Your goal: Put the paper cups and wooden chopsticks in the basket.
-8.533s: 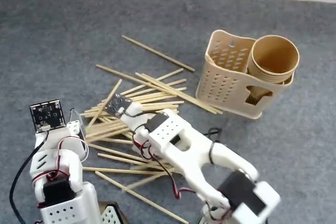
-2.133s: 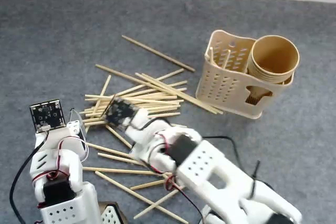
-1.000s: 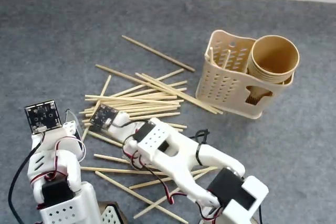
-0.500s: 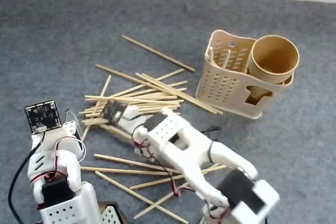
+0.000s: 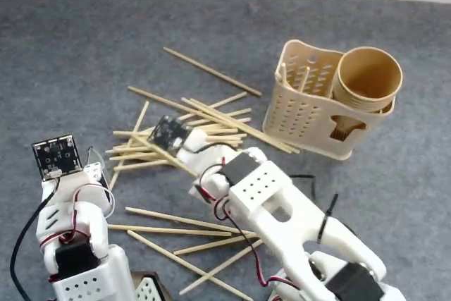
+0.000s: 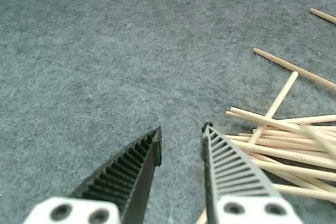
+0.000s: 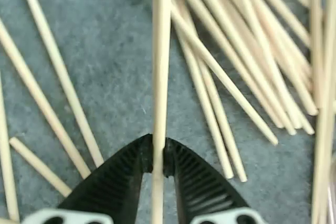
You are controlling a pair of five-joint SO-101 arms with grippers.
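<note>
Under scattered chopsticks (image 5: 218, 119), grey carpet (image 5: 84, 47)

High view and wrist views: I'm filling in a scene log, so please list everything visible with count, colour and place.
basket: one, beige, perforated, on the table's right side.
paper cups: a nested stack, count unclear, tan, in the basket's right compartment.
chopsticks in basket: two, pale wood, upright in its left compartment.
loose chopsticks: many, pale wood, scattered left of the basket.
held chopstick: one, pale wood, above the pile.
table cover: one, grey, under everything.
left gripper: black and white, open, over bare cover beside the pile.
right gripper: black and white, shut on the held chopstick.
</note>
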